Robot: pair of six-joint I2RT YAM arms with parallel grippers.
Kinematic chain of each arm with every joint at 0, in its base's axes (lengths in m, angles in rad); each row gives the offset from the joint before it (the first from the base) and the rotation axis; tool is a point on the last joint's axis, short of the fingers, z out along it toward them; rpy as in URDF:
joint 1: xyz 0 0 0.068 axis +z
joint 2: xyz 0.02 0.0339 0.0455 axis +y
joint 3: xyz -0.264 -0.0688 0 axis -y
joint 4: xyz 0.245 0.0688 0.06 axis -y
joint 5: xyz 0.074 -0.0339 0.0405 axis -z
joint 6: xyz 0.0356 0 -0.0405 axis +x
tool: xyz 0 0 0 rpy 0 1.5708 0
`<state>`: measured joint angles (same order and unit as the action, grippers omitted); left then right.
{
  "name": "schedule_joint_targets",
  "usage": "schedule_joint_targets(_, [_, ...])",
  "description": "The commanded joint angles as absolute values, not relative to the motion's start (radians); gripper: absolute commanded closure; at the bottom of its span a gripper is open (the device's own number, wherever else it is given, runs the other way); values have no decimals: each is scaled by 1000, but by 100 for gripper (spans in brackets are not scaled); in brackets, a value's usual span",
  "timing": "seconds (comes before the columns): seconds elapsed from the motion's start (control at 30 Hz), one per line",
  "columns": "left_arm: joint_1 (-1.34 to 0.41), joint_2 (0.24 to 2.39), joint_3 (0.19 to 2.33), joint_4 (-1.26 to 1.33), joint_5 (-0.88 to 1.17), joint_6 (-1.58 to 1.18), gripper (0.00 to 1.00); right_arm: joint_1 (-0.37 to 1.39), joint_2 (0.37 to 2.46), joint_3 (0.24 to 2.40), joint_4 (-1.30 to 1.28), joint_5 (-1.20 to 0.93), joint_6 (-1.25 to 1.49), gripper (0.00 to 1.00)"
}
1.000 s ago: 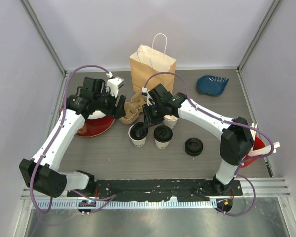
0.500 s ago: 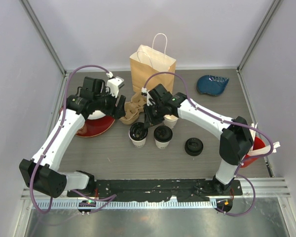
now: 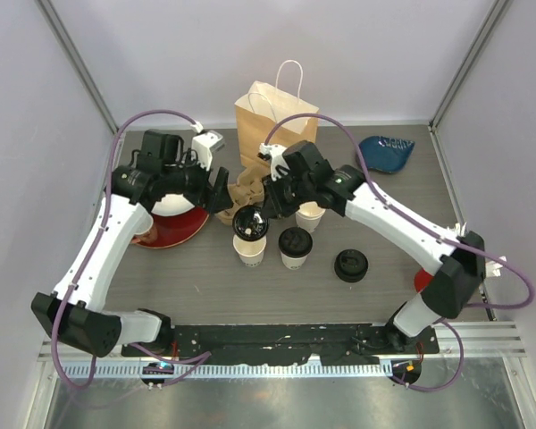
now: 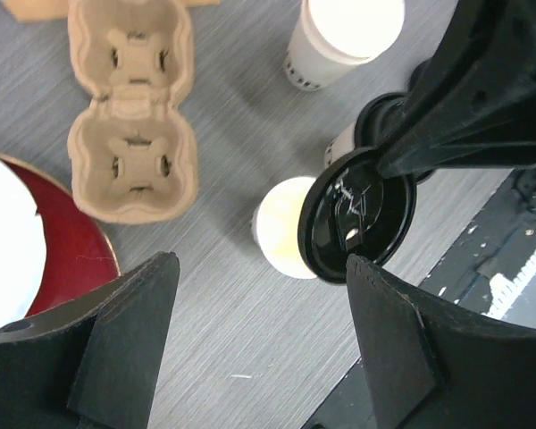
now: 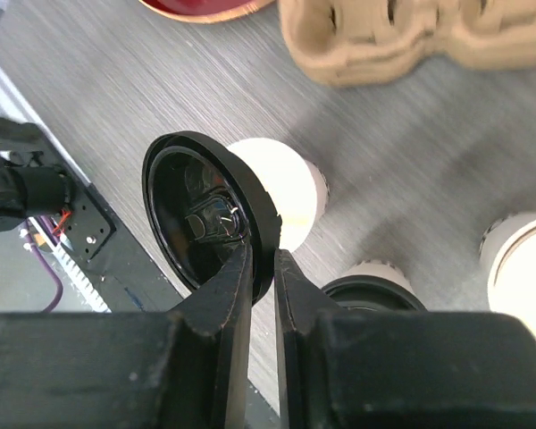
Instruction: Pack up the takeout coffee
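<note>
Right gripper [image 5: 261,259]: pinching a black lid [image 5: 205,214] by its rim, above the open cup [image 5: 281,192].
Left gripper [image 3: 221,193]: spread wide, empty.
Lidded cup [image 3: 295,246]: beside the open one, near the carrier [image 4: 129,107].

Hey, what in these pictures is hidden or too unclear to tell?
Paper bag interior: top view, its own walls hide it.
Open cup contents: both wrist views, the inside is a featureless pale glow; top view, the lid partly overlaps it.
Lidded cup: right wrist view, the right end effector holding the lid covers its near part; left wrist view, mostly behind that arm.
</note>
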<state>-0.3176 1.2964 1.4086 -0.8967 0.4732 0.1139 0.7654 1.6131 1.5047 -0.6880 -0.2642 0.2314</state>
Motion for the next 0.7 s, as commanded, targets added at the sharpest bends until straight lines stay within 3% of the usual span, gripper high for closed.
schedule_joint_targets(0.0, [-310,1308,1512,-910,632,106,19,799,1438,1459,-527,-307,80,99])
schedule_joint_targets(0.23, [-311,1330,1552,-960,853,81,21,822,1327,1382,-449,-325,3,99])
schedule_joint_targets(0.37, [-330,1319,1534,-963,862,80,28,822,1318,1387,-454,-345,-18,99])
schedule_joint_targets(0.67, [-334,1321,1583,-991,874,63,25,824,1341,1413,-502,-276,-28,99])
